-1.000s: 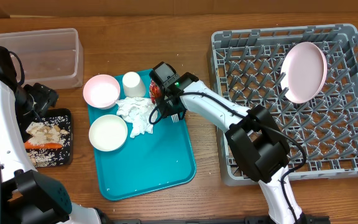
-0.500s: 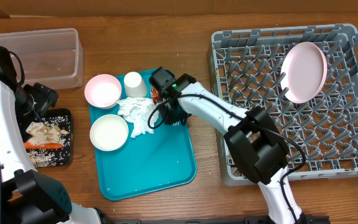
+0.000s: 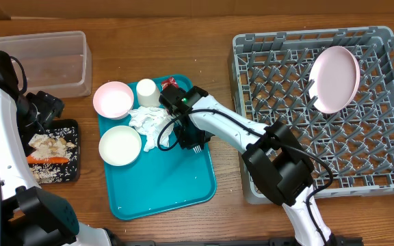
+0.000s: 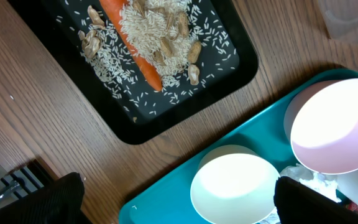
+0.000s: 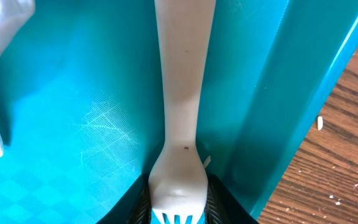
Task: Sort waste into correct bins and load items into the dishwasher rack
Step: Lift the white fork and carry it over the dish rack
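Right gripper (image 5: 178,210) clamps the cream fork (image 5: 180,93) by its head over the teal tray (image 3: 176,179); lift straight up, clear of the napkins (image 3: 149,126). Left gripper (image 4: 179,190) gapes, empty.

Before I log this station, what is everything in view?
dishwasher rack: one, grey-blue, right
plate: one, pink, in rack
teal tray: one, centre
pink bowl, white bowl: one each, tray's left
cup: one, white, tray's top
napkins: white, mid-tray
wrapper: one, red, beside cup
fork: one, cream, on tray
clear tub: one, top left
black tray: one, left
carrot: one, orange, black tray
rice: pale, black tray
left gripper: open
right gripper: shut on fork
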Tool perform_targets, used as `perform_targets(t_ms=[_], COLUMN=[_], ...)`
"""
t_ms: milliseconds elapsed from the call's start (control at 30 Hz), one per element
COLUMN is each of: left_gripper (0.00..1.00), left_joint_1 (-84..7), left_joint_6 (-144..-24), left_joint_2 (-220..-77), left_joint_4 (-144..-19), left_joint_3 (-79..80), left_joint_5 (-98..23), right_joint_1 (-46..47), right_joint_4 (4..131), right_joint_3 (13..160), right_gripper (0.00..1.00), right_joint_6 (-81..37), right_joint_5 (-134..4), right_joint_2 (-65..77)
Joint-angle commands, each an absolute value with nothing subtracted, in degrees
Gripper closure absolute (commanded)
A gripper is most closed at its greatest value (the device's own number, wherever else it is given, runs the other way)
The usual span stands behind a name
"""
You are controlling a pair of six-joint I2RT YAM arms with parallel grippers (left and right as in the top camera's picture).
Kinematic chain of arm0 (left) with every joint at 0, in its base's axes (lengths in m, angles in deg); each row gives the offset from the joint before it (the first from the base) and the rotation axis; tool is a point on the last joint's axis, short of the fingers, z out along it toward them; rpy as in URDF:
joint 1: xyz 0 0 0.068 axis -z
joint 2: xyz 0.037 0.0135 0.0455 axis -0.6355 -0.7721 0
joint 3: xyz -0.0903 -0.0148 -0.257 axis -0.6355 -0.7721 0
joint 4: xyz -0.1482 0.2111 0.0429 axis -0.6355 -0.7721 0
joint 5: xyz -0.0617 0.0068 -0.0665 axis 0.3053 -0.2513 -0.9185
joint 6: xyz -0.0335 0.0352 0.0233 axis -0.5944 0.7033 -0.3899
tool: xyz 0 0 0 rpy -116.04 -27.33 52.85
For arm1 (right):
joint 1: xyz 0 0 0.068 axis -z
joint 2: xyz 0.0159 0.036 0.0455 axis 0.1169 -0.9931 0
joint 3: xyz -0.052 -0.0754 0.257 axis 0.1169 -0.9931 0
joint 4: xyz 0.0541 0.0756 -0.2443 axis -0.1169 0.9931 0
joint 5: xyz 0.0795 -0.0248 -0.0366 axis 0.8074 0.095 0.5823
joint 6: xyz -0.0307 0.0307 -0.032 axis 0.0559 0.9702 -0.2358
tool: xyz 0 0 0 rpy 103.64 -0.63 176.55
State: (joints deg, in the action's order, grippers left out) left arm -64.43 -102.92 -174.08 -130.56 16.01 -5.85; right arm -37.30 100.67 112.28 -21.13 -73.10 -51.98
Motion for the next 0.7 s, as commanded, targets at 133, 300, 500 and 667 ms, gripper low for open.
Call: perform_targets(t_ms=[133,300,500,667], left_gripper=[0.00,0.00,0.00,0.00], left_joint_1=[-64.6,-64.6,-64.6,-64.6], left_joint_6=[-102.5,-102.5,-102.5,-102.5], left_joint_2=[-172.7,-172.7,-172.7,-172.7], left_joint_4=[-130.5,-130.5,-130.5,-130.5], left_joint_3=[16.8,16.8,16.8,16.8], left_joint_5=[-5.3,-5.3,-5.3,-5.3], right_joint_1=[-37.4,-37.0,-34.9,-32.3], right_joint_4=[101.5,103.3,106.4,107.9], right_joint_3=[114.0,114.0,114.0,114.0], right_gripper=[0.91,0.94,0.96,0.96], right_joint_6=[-20.7,-20.7,-20.7,-20.8], right_joint_5=[-70.4,-70.0,-70.0,-70.0], right_joint_2=[-51.4,-48.5,-41.9,-34.7])
